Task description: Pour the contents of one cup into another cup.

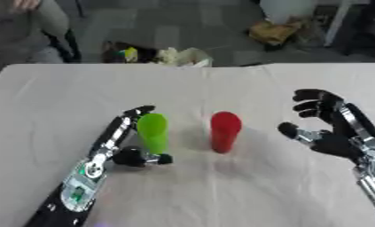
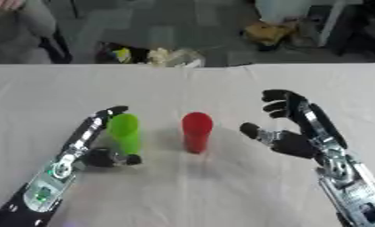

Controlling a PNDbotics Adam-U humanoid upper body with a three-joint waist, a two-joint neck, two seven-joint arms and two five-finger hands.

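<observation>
Both arms are black with silver joints; the left hand (image 1: 132,133) and right hand (image 2: 287,128) have black fingers, and the left forearm (image 1: 80,186) carries a green-lit panel

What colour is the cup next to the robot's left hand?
Green cup, beside the left hand; clearest in the left eye view.

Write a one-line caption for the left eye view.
Left hand open around the green cup; right hand open beside the red cup.

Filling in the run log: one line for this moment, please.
left hand open around green cup | right hand open, apart from red cup | both cups upright | pour not started
</observation>
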